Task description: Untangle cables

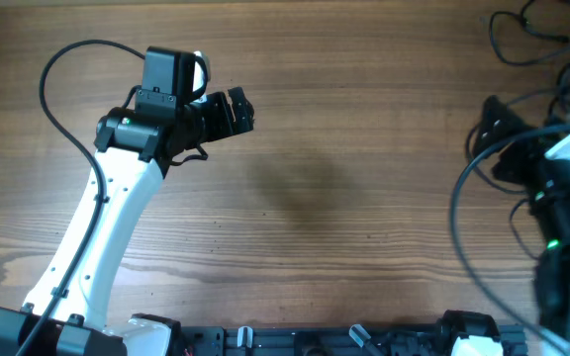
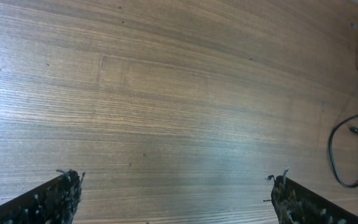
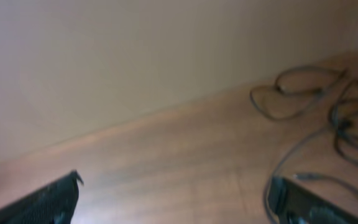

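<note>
while left gripper (image 2: pixel 176 182) gapes, cables (image 2: pixel 330 144) sprawl.

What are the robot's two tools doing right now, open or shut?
Left tool: open, holding nothing.
Right tool: open, holding nothing.

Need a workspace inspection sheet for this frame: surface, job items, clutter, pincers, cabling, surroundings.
Surface: wood-grain table.
Job's things: thin black cables looped together at the far right, around the right arm; not yet separated.
Clutter: nothing seen.
Pincers: left pincer open, holding nothing, over bare wood; right pincer open, cables off to one side, view blurred.
Cables: thick black wire arcs off the left arm, apart from the job's cables.
Surroundings: pale wall behind the table; black rail at the near edge.
</note>
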You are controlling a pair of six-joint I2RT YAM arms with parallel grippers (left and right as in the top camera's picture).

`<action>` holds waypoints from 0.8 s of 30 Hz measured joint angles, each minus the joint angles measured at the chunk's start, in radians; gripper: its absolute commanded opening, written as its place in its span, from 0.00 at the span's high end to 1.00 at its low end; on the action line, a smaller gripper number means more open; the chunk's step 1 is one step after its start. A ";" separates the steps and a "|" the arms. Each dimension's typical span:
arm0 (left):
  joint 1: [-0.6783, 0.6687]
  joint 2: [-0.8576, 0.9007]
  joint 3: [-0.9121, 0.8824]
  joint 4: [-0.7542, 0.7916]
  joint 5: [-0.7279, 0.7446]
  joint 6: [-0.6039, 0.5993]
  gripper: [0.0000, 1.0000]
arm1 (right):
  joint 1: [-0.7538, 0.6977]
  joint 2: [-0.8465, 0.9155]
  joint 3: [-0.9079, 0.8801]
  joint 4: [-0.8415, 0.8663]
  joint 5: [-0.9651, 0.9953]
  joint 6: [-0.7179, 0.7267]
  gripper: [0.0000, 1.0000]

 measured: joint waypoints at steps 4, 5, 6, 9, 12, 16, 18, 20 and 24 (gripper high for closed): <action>0.000 0.000 0.000 0.000 0.000 0.000 0.00 | 0.010 -0.210 -0.376 0.364 -0.042 0.010 0.00; 0.000 0.000 0.000 0.000 0.000 0.000 0.00 | 0.024 -0.263 -0.458 0.442 -0.035 0.021 0.00; 0.000 0.000 0.000 0.001 0.000 0.000 0.00 | 0.045 -0.327 -0.545 0.497 -0.022 0.034 0.00; 0.000 0.000 -0.001 -0.001 0.000 0.000 0.00 | 0.091 -0.447 -0.706 0.577 0.039 0.093 0.00; 0.000 0.000 -0.001 0.002 0.000 0.000 0.00 | 0.113 -0.535 -0.819 0.594 0.097 0.156 0.00; 0.000 0.000 -0.001 0.000 0.000 0.000 0.00 | 0.115 -0.613 -0.917 0.638 0.122 0.198 0.00; 0.000 0.000 -0.001 0.000 0.000 0.000 0.00 | 0.115 -0.650 -0.958 0.648 0.119 0.197 0.00; 0.000 0.000 -0.001 0.000 0.000 0.000 0.00 | 0.115 -0.682 -0.986 0.652 0.102 0.179 0.00; 0.000 0.000 -0.001 0.000 0.000 0.000 0.00 | 0.115 -0.729 -1.009 0.643 0.012 0.064 0.00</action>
